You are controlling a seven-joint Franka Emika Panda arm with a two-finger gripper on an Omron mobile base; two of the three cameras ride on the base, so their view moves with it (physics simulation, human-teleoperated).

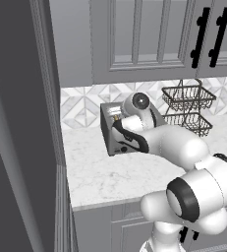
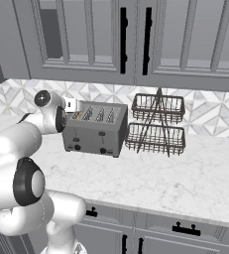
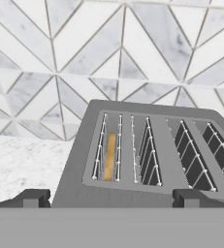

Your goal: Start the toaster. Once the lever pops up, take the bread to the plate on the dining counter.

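A two-tier wire basket (image 2: 157, 124) stands just right of the toaster (image 2: 93, 129) on the worktop (image 2: 175, 178). The bread (image 3: 110, 157) sits in the toaster's leftmost slot. The gripper (image 3: 108, 197) hovers above, wide open, empty.

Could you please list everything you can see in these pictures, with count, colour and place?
toaster: one, grey metal with four slots, on the worktop against the tiled wall
bread: one slice, golden-tan, sunk in an end slot of the toaster
wire basket rack: one, dark, two tiers, beside the toaster
worktop: one, white marble, over grey cabinets
wall tiles: white and grey triangles, behind the toaster
upper cabinets: grey, black handles, above the worktop
arm: one, white with dark joints, reaching to the toaster
fingers: two, dark, spread open just short of the toaster top
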